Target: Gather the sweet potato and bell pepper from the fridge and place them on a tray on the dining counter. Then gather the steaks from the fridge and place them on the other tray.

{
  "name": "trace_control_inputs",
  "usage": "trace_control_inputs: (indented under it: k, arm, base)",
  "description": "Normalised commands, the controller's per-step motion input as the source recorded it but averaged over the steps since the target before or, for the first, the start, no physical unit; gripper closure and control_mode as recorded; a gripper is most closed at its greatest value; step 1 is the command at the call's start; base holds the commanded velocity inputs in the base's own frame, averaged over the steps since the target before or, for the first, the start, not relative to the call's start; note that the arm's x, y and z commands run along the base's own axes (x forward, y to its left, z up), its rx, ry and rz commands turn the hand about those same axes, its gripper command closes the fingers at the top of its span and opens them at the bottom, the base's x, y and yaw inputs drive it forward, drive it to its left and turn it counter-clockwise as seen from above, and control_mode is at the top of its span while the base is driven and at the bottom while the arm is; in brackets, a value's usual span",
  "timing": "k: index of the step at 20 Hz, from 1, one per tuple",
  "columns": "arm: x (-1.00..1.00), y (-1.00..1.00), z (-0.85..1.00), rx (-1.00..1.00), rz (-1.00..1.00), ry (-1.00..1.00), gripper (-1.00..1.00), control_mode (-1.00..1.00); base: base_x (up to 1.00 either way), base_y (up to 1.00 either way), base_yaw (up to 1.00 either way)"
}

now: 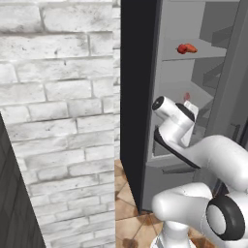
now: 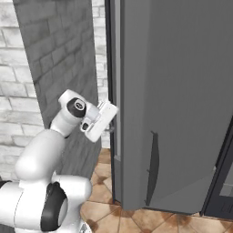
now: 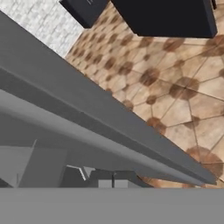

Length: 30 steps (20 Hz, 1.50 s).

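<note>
Inside the open fridge (image 1: pixel 193 72), a red-orange item (image 1: pixel 187 48) lies on an upper grey shelf (image 1: pixel 191 54), toward the shelf's left part; from the left base view it looks like a reddish lump, and whether it is the bell pepper or a piece of meat cannot be told at this size. A small reddish speck (image 1: pixel 187 96) shows lower down, just above the robot's hand, too small to name.

The white arm reaches up and forward into the fridge opening, its hand at the level of a lower shelf. In the right base view the pincer (image 2: pixel 112 119) sits at the edge of the grey fridge door (image 2: pixel 173 100), its tips showing just left of that edge. The pincer is closed, and no view shows anything caught between its tips.

From the hand view, the camera looks along grey fridge surfaces set at a slant, with the brown tiled floor (image 3: pixel 183 100) beyond and dark cabinet fronts (image 3: pixel 166 17) at the top. A white brick wall (image 1: pixel 58 121) stands left of the fridge.
</note>
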Motion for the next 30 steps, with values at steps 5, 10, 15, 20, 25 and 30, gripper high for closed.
trace_control_inputs:
  k: [5, 10, 15, 20, 25, 30]
  arm:
    - [0.22, -0.39, -0.07, 0.07, 0.0, -0.01, 1.0, -1.0]
    - [0.13, -0.05, -0.09, 0.03, 0.0, -0.02, 1.0, -1.0]
    - [0.14, 0.0, -0.06, 0.0, -0.03, 0.0, 1.0, -1.0]
    - [0.08, 0.0, -0.11, -0.02, -0.07, 0.0, 1.0, -1.0]
    - [0.15, 0.0, -0.18, -0.12, -0.13, -0.01, 1.0, -1.0]
    - [0.23, 0.0, -0.11, -0.15, -0.05, -0.08, 1.0, -1.0]
  base:
    - [0.0, 0.0, 0.0]
    - [0.0, 0.0, 0.0]
    - [0.0, 0.0, 0.0]
    - [0.0, 0.0, 0.0]
    - [0.0, 0.0, 0.0]
    - [0.0, 0.0, 0.0]
